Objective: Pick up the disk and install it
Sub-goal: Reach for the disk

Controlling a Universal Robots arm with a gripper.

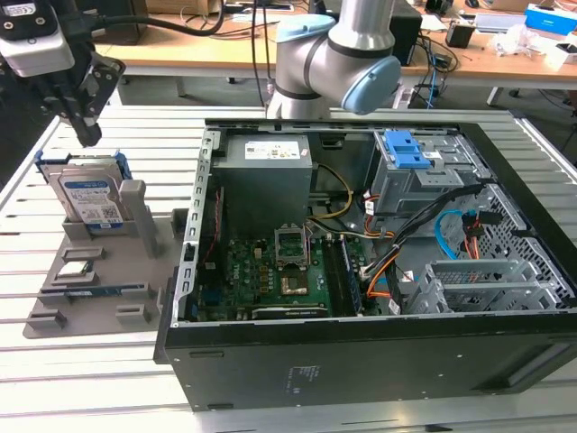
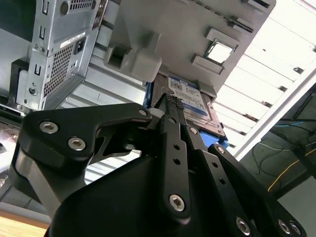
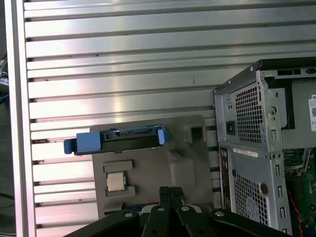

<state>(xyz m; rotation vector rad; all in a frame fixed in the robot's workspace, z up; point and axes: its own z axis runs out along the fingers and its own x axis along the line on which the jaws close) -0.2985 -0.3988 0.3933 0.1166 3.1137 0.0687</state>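
Observation:
The disk (image 1: 90, 194) is a silver drive with a white-and-blue label in a blue carrier. It stands on edge in a slot of the grey holder (image 1: 108, 293) at the exterior view's left. My gripper (image 1: 87, 133) hangs just above the disk's upper edge and apart from it. The black fingers are shut together with nothing between them. In the first wrist view the disk (image 3: 116, 139) is seen edge-on beyond the gripper (image 3: 170, 190). In the second wrist view the fingertips (image 2: 170, 100) point at the disk (image 2: 192, 101).
An open computer case (image 1: 361, 361) lies to the holder's right, with a motherboard and a grey drive cage topped by a blue latch (image 1: 406, 149). A small silver processor chip (image 1: 77, 268) sits on the holder in front of the disk. Everything rests on a slatted metal table (image 1: 90, 397).

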